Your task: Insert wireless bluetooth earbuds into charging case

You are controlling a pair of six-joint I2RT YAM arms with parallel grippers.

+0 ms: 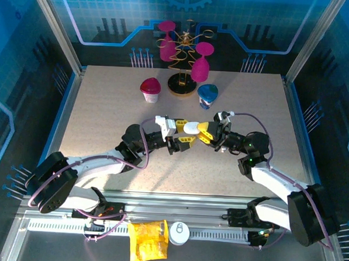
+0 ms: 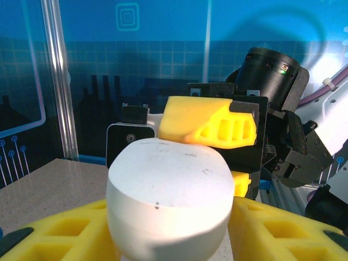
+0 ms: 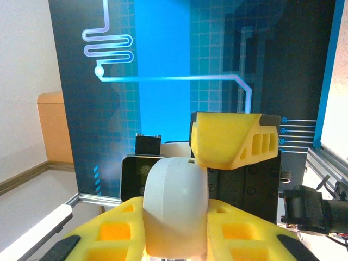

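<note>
Both pincers (image 1: pixel 185 132) (image 1: pixel 201 132) at one white case (image 1: pixel 191 128)

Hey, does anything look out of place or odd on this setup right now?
Yes: a yellow packet and a small white round object lie on the front rail, off the table. Also, the left hand is closing around one white case that the right hand grips.

Over the middle of the desk (image 1: pixel 104 132) I see the charging case (image 1: pixel 191 128), with the left gripper (image 1: pixel 185 132) closing its jaws around it from the left and the right gripper (image 1: pixel 203 133) from the right. Farther back stands a rack (image 1: pixel 183 78), a cup (image 1: pixel 150 89) left of it and a second cup (image 1: pixel 207 95) right of it.
</note>
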